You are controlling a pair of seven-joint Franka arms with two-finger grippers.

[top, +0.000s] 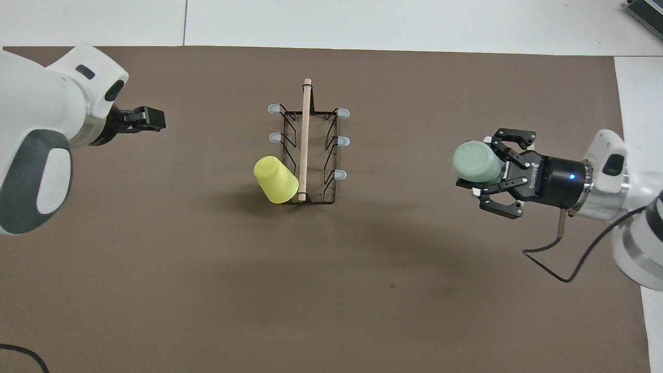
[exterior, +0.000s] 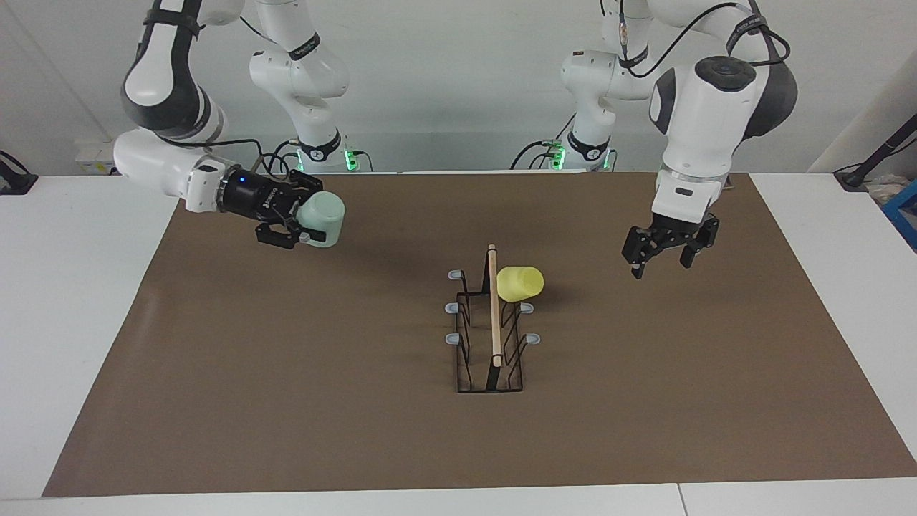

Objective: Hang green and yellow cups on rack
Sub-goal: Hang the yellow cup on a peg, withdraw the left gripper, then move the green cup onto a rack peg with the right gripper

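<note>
While the bright yellow tapered plastic cup [exterior: 521, 283] hangs on the black wire rack [exterior: 491, 326] | my right gripper [exterior: 304, 218] fingers clench the mint green cup [exterior: 321, 219], held bottom up for a peg | left gripper [exterior: 663, 256] fingers released, moving.

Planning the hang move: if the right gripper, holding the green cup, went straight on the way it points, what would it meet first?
Probably the rack: the right gripper points sideways with the green cup toward the middle of the table, but it is up in the air, so it might pass above the rack's pegs.
</note>
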